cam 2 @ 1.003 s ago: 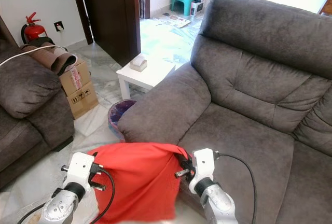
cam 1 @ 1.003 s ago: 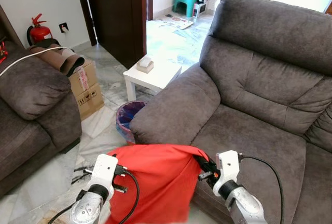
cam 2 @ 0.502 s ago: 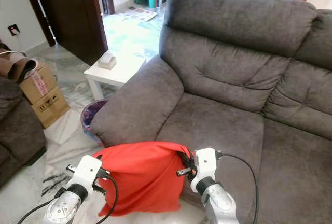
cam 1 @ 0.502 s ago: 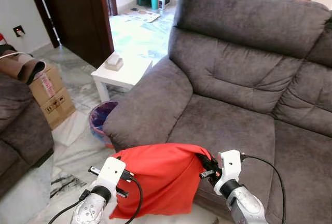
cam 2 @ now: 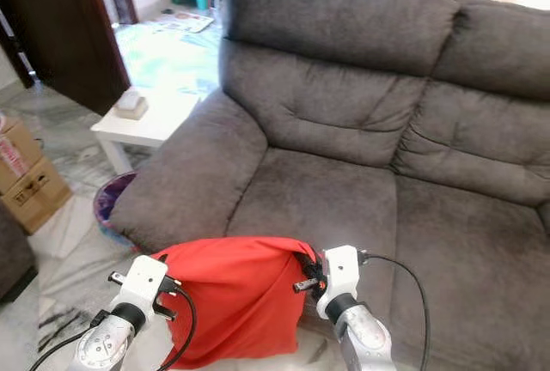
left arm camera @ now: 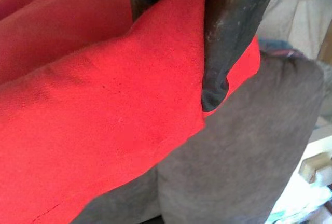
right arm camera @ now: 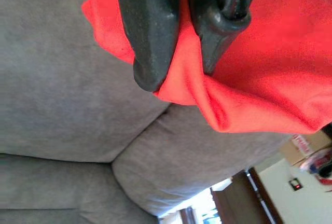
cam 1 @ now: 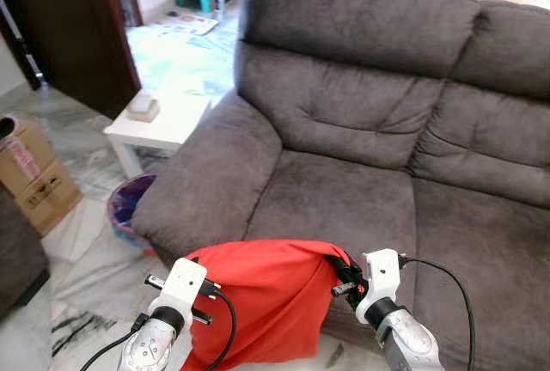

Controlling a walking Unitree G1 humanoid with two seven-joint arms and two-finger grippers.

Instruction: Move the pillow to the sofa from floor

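Observation:
A red pillow [cam 1: 262,298] hangs low in front of me, stretched between both arms, just before the front edge of the grey sofa [cam 1: 361,139]. My left gripper [cam 1: 199,270] pinches its left top corner, and in the left wrist view its black fingers [left arm camera: 223,53] clamp the red cloth. My right gripper [cam 1: 341,275] holds the right top corner; the right wrist view shows both fingers [right arm camera: 150,37] shut on a fold of red fabric, with the sofa's seat cushion [right arm camera: 62,105] behind.
A white side table [cam 1: 159,122] with a tissue box [cam 1: 143,106] stands left of the sofa's armrest. Below it sits a purple bin [cam 1: 127,208]. A cardboard box [cam 1: 30,173] is at the far left on the marble floor. A dark door [cam 1: 69,27] stands behind.
The camera has swung to the right: the fire extinguisher and most of the second sofa have left the view and more of the grey sofa shows. Both grippers still hold the pillow the same way.

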